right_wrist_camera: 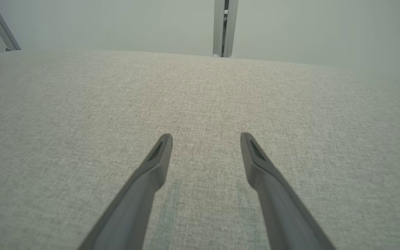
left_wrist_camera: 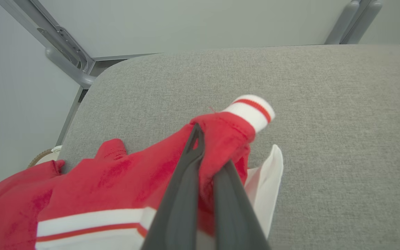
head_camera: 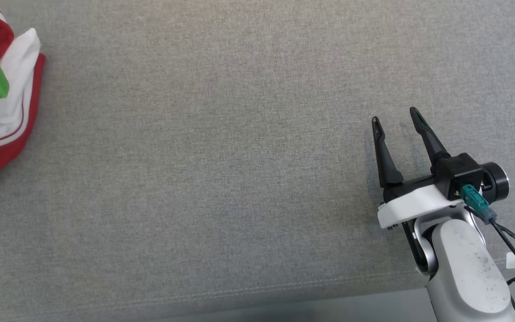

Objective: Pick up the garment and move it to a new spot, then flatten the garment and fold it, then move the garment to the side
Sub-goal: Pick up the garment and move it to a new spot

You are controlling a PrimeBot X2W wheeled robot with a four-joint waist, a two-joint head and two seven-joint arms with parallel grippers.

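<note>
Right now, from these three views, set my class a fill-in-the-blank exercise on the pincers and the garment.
The left pincer is shut on ____ fabric of the garment.
The right pincer is ____ and holds nothing.
In the head view, the garment lies at the ____ edge of the grey padded surface.
Missing words: red; open; left.

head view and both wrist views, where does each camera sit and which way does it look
head view: on the robot's head, looking down on the grey cushion; right gripper open at lower right, plus pale forearm.
left wrist view: on the left wrist, looking along the left gripper, shut on the red and white garment.
right wrist view: on the right wrist, looking along its spread fingers across the cushion to a pale wall.
shared: head and left wrist views both show the garment.
</note>
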